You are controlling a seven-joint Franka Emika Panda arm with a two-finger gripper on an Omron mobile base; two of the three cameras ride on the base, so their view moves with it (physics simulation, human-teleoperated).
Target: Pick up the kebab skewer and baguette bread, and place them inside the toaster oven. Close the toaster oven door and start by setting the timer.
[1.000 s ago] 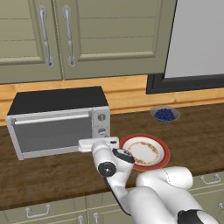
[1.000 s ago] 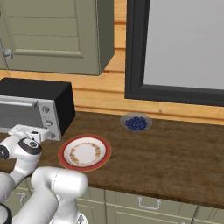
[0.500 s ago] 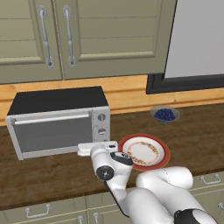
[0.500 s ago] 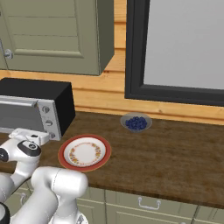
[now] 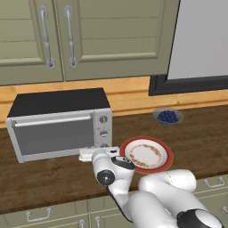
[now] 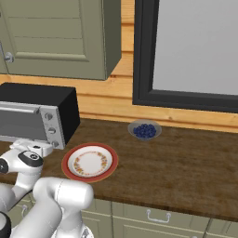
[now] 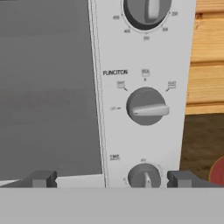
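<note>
The toaster oven stands on the counter at the left, also in the right base view. Its door is shut; the grey glass shows nothing clear behind it. The kebab skewer and the baguette bread are hidden. My gripper is open and empty, low and close in front of the oven's knob panel. The bottom knob, under a faint "TIME" label, lies between the two fingertips. Above it is the function knob. The white hand sits at the oven's lower right corner.
An empty red-rimmed plate lies just right of the hand, also in the right base view. A small bowl of blue berries stands farther back near the dark window frame. Wall cabinets hang above the oven.
The arm has crept very slightly down and to the left in front of the oven. The gripper stays open and nothing else has moved.
</note>
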